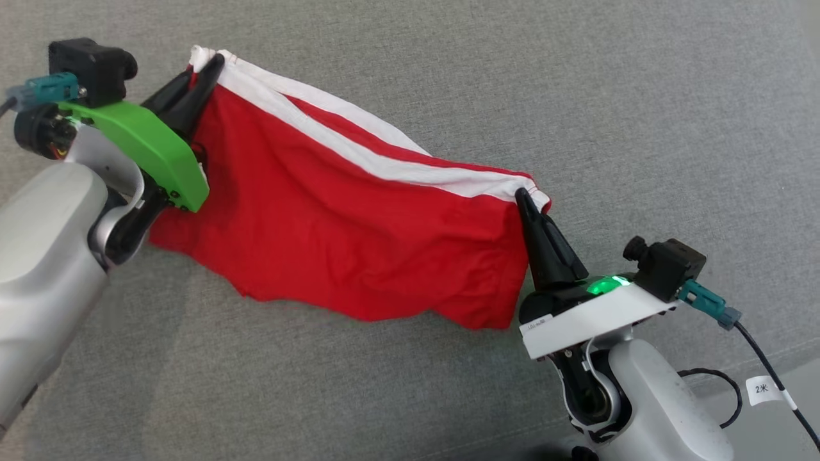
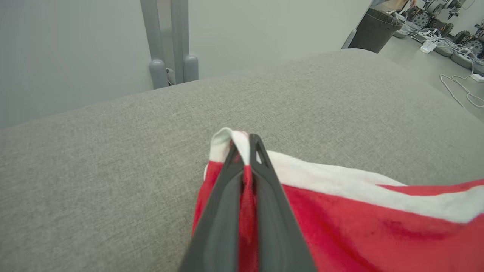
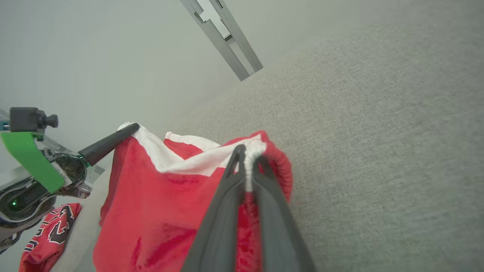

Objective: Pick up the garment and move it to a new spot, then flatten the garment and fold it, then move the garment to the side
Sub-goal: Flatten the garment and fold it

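Pale and cut off by the picture's edge, the left forearm (image 1: 38, 256) fills the lower left corner of the head view and the right forearm (image 1: 660, 410) rises at the lower right. Between them a red garment (image 1: 333, 224) with a white band (image 1: 384, 166) along its top edge is stretched out over a grey fabric surface (image 1: 640, 96). The left gripper (image 1: 214, 64) has its jaws pressed together on the far left corner of the band, and the right gripper (image 1: 520, 195) has its jaws pinching the band's other corner, so the top edge dips slackly from one to the other while the red cloth sags below. A green cover (image 1: 154, 153) on the left wrist hides the garment's left edge, and it is hard to tell whether the lower hem rests on the surface or hangs just clear of it. Both wrist views cut off the lower part of the cloth, and the dark fingers hide the pinched fold itself. A second red piece of clothing (image 3: 49, 234) with a black and white print lies at the lower left of the right wrist view, partly out of frame. Beyond the surface's far edge stand grey posts (image 2: 170, 37) against a pale wall, with a dark bin (image 2: 372, 30) and loose cables (image 2: 453, 83) on the floor off to one side. A black cable carrying a white tag (image 1: 765, 389) trails from the right wrist
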`<state>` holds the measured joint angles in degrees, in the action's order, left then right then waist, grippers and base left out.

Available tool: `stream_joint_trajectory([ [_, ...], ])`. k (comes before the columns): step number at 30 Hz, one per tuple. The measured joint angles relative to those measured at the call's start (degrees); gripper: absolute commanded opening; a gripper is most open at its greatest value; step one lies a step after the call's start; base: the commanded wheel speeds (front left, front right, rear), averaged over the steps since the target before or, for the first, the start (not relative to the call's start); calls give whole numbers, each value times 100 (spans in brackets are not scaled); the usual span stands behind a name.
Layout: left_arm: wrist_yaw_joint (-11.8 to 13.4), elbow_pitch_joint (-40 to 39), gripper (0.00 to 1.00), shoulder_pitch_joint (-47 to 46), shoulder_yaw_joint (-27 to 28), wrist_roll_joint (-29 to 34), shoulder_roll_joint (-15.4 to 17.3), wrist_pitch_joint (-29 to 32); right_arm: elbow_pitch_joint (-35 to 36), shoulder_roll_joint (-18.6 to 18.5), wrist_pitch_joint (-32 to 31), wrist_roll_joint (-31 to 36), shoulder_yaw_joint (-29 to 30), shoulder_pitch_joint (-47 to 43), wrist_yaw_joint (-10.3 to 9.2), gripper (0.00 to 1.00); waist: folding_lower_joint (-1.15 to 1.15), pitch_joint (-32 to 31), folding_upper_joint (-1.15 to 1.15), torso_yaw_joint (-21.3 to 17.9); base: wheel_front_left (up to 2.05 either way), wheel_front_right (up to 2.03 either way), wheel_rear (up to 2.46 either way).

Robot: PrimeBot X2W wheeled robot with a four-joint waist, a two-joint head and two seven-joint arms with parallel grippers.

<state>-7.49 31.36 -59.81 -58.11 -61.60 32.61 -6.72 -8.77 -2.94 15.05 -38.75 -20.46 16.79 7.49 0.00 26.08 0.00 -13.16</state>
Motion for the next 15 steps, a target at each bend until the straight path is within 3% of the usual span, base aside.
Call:
stream_joint_trajectory([
  [15, 0, 506, 0, -383, -809, -495, 264, 2, -53, 5, 0, -289, -258, -25, 0, 0, 0, 228, 0, -409, 0, 0, 0],
])
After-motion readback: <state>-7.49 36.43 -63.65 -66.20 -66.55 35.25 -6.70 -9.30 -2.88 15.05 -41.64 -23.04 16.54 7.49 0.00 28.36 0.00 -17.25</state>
